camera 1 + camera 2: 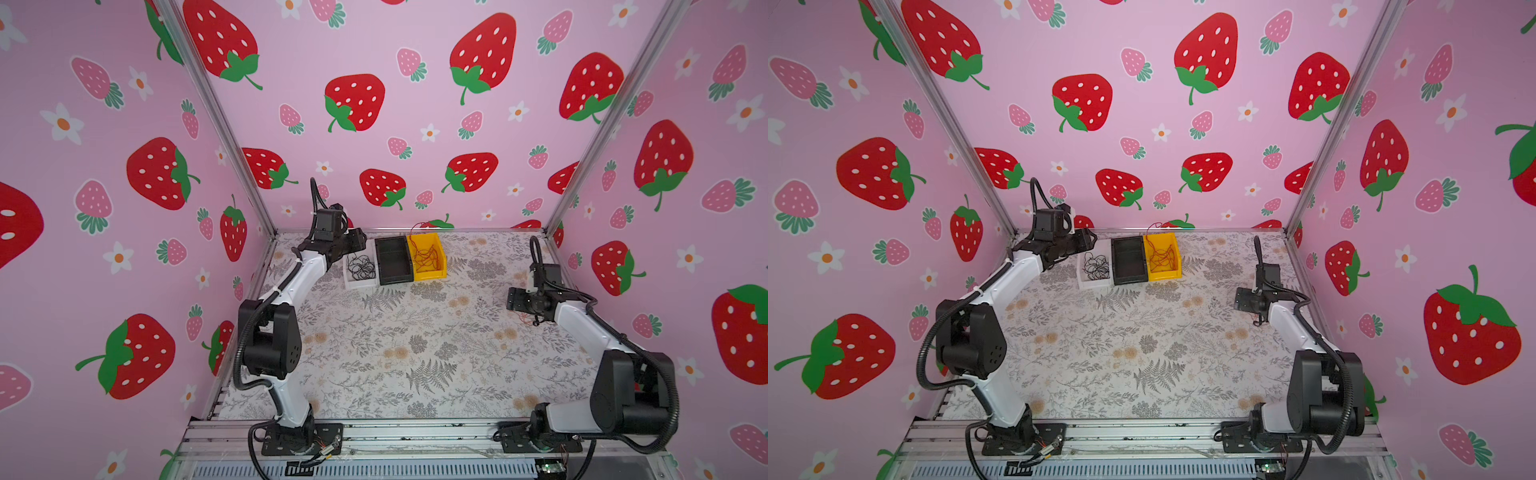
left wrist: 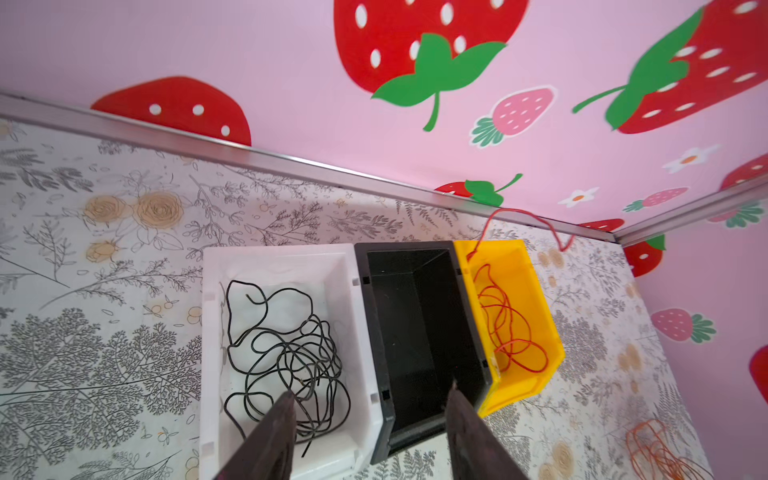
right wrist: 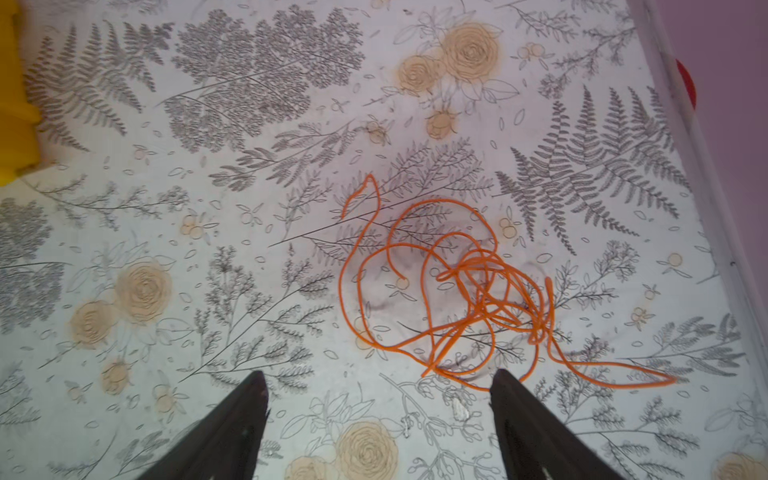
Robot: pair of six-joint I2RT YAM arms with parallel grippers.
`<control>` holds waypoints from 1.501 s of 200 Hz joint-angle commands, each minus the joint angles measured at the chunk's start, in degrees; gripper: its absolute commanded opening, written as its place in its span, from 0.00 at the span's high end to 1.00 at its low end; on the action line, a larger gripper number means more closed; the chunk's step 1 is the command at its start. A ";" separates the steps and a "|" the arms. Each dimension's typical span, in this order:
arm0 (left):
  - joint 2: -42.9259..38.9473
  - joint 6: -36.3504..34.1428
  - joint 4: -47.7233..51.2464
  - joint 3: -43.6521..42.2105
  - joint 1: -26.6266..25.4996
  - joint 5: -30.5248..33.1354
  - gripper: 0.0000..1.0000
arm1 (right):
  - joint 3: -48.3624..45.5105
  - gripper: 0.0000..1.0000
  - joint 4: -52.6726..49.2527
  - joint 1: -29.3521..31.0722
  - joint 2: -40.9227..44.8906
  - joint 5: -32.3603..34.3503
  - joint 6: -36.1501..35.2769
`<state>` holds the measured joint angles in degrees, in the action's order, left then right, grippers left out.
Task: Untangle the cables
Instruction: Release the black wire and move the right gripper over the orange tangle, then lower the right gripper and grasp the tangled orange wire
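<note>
White bin [image 2: 282, 254]: plastic; thin black cable [image 2: 291, 349] looped inside.
Yellow bin [image 2: 540, 307]: red cable [image 2: 505, 328] coiled inside.
Table [image 3: 166, 208]: floral print; orange cable [image 3: 478, 291], loose tangle.
Left pincer [image 2: 370, 415]: apart.
Right pincer [image 3: 378, 395]: apart.

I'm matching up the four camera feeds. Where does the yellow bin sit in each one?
In a top view: yellow bin at the back, rightmost of three bins.
In a top view: same spot, against the black bin.
Left wrist: against the black bin, red cable inside.
Right wrist: only a sliver at the picture's edge, apart from the orange cable.
Shared landmark: the floral table cover, in all four.
</note>
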<state>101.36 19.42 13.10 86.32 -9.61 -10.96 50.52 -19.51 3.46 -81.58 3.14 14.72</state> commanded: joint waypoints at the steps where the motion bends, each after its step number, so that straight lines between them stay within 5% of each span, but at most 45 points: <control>1: -6.40 -4.07 -2.01 -4.79 -1.81 0.87 0.38 | 3.09 0.14 0.35 -0.46 -2.70 -0.28 -1.78; 42: -17.30 -6.50 -3.43 -15.48 -5.52 2.79 0.33 | 12.08 0.19 0.30 -0.70 -14.12 -1.07 -2.83; 109: -22.39 -10.72 -1.50 -18.86 -11.45 2.81 0.42 | 23.70 0.40 -5.10 -0.78 -27.57 -0.24 -2.06; 144: -22.45 -10.63 -1.78 -18.91 -12.62 2.62 0.44 | 21.35 0.48 -4.11 -0.85 -26.81 0.10 -2.46; 221: -22.23 -11.59 -1.68 -18.97 -14.90 2.79 0.47 | 21.43 1.00 -5.10 -0.78 -24.37 0.07 -3.38; 300: -24.16 -17.44 -12.81 -23.21 -20.92 -2.31 0.43 | 25.86 1.00 -6.26 9.05 -6.66 -9.92 -8.04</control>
<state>79.11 5.63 7.60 65.71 -28.21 -9.89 72.75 -24.38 8.47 -93.30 -2.26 9.96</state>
